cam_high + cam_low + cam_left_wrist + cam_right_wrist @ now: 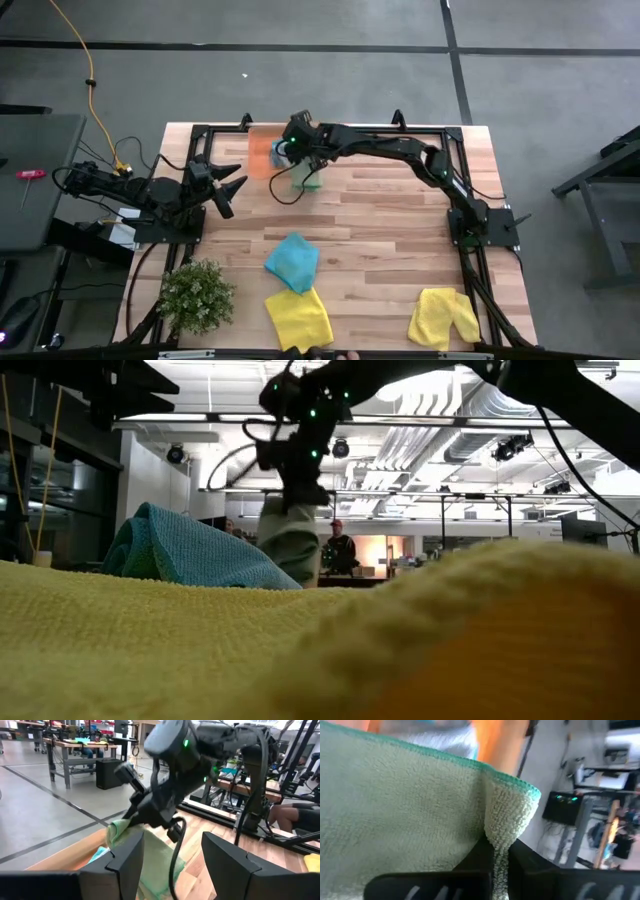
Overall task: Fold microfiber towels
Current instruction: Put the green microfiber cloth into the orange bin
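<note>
Jaws spread and empty on the left gripper (pixel 236 192), which waits over the table's nine o'clock edge with its prongs aimed toward three o'clock; farther right, the right gripper (pixel 298 165) is clamped on a corner of the light green towel (pixel 306 178), the wrist view showing the cloth's teal-stitched hem (pixel 512 781) pinched between the two fingers (pixel 470 865). The right arm reaches across from the three o'clock side to about eleven o'clock on the table (pixel 390 230), where the towel hangs from the gripper just beside the orange tray (pixel 260 152); the low view shows it dangling bunched, its long axis roughly vertical and its free end pointing down toward the wood, while whether the lower edge touches the surface cannot be told. A bit of pale blue cloth (pixel 98 854) appears to lie on the tray, which suggests some work is already stowed there, though how neatly it is folded cannot be seen. Toward six o'clock, a small green plant (pixel 196 292) stands at the seven o'clock corner, then a teal-blue towel (pixel 293 261) lies crumpled, touching a yellow towel (pixel 299 316) at the near edge, and a second yellow towel (pixel 443 317) lies rumpled at five o'clock. None of these three looks folded, so most of the job appears to lie ahead.
</note>
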